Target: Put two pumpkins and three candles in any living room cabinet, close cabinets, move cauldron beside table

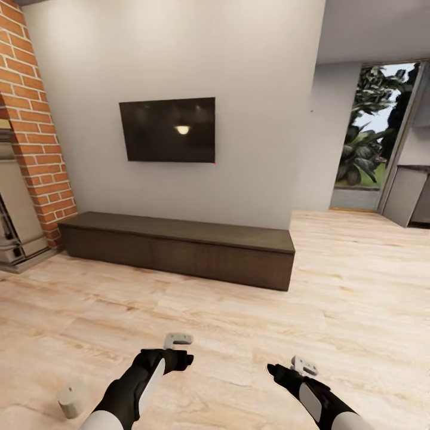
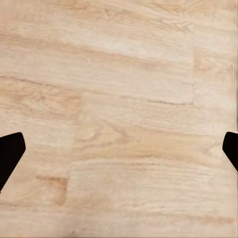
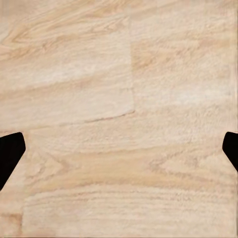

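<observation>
While shut, cabinet (image 1: pixel 179 248) stands; candle (image 1: pixel 72 401) on floor (image 1: pixel 239 334).

a home living room

a dark flat tv (image 1: pixel 167 129) hangs on a plain white wall w/ a long low dark wooden cabinet (image 1: pixel 179 248) under it. pale wood plank floor (image 1: pixel 239 322) throughout. red brick fireplace surround (image 1: pixel 33 119) to one side; glass door (image 1: pixel 373 134) w/ garden plants beyond.

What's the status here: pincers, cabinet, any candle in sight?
Both pincers open and empty: left, right. Cabinet ahead, all fronts shut. One candle on the floor beside the left arm. Bare floor between robot and cabinet.
</observation>
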Controlling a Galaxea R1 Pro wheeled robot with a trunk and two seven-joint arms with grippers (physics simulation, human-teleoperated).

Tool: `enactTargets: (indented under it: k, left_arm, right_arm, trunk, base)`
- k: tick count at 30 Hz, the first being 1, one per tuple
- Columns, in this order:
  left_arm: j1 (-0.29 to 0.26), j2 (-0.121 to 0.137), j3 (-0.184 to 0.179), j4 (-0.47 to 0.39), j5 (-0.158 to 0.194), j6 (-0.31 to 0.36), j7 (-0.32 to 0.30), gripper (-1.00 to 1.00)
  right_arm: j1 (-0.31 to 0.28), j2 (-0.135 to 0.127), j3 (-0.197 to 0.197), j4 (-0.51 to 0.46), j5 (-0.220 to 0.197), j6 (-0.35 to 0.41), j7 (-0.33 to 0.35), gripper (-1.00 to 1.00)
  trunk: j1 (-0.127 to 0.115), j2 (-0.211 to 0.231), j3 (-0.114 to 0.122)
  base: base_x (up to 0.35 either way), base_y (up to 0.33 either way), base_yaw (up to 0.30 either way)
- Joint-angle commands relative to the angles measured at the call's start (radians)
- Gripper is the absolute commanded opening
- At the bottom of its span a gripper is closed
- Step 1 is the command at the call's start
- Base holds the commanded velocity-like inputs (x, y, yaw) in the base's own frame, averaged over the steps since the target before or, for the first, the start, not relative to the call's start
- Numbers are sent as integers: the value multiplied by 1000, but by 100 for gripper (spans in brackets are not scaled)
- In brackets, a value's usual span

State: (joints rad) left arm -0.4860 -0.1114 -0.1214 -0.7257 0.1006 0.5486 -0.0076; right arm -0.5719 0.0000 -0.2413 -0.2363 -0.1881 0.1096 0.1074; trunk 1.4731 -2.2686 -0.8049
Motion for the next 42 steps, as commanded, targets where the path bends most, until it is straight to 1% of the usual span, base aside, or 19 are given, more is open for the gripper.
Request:
enactTargets:
  k: [1,3,9,18,23,30,42]
  left_arm:
    - [0,1,-1,-1,10,5,3,100]
    - [0,1,-1,-1,10,5,4,100]
    - [0,1,-1,-1,10,5,3,100]
    - [0,1,-1,-2,10,5,4,100]
    - [0,1,-1,-1,10,5,6,100]
    - [0,1,-2,-1,10,5,4,100]
    - [0,1,-3,-1,10,5,4,100]
  right_arm:
    - [0,0,-1,7,-8,-24,4,100]
    - [1,0,-1,24,-6,-49,4,100]
    - [1,-1,1,37,-2,-65,5,100]
    - [1,-2,2,39,-2,-68,5,100]
    - [1,-1,1,38,-2,-68,5,100]
    - [1,0,-2,38,-14,-63,4,100]
    - [1,0,-4,37,-16,-55,3,100]
  trunk:
    - [0,0,-1]
    - [0,0,-1]
    - [0,0,-1]
    - [0,0,-1]
    - [0,0,-1]
    - [0,0,-1]
    - [0,0,-1]
  base:
    - [343,9,-287]
    - [343,5,-261]
    - [343,1,-81]
    - [341,-11,-4]
    - [302,-162,0]
    - [297,-163,0]
    - [339,-24,0]
